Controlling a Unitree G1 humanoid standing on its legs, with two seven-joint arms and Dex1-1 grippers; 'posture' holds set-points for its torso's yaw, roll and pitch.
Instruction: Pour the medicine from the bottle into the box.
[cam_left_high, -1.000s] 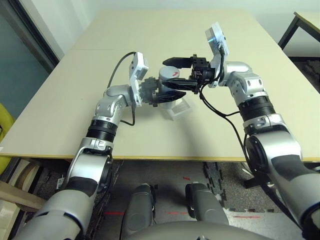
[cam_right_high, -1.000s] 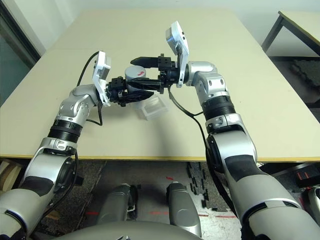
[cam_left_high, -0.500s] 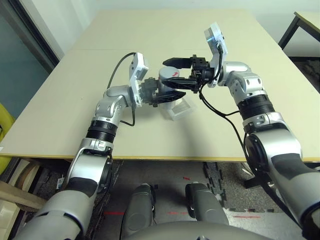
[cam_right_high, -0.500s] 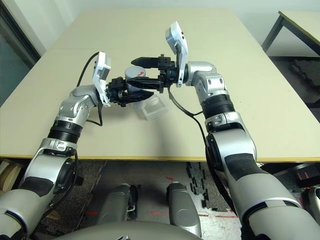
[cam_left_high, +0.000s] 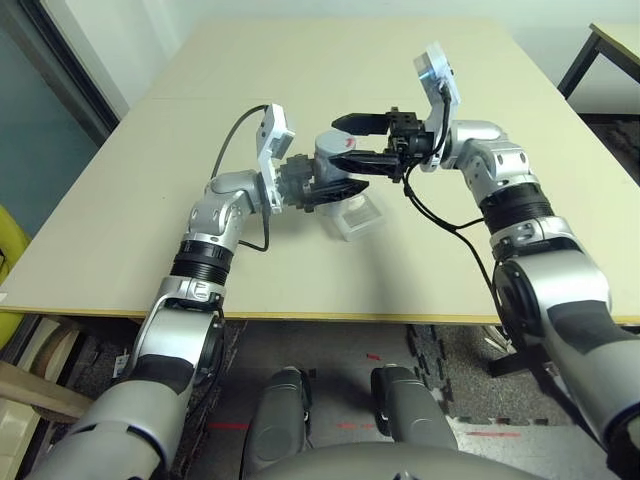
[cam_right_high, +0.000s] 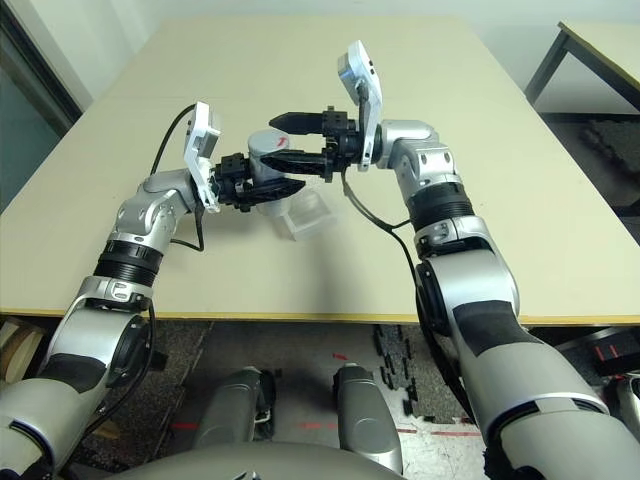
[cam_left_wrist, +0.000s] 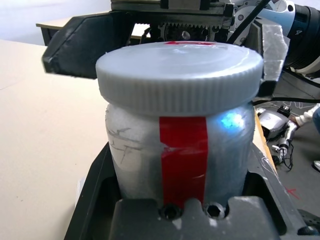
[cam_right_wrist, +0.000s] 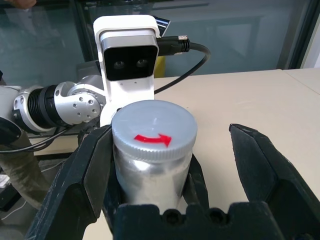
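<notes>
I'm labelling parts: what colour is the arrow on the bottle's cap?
Red, showing best in the right wrist view.

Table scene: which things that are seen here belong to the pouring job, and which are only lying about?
For the job:
- bottle, capped, in the left hand
- clear box
- right hand, open near the cap

Not for the job:
- second table
- yellow object

Beige table; second table beyond right side; yellow object at left.
</notes>
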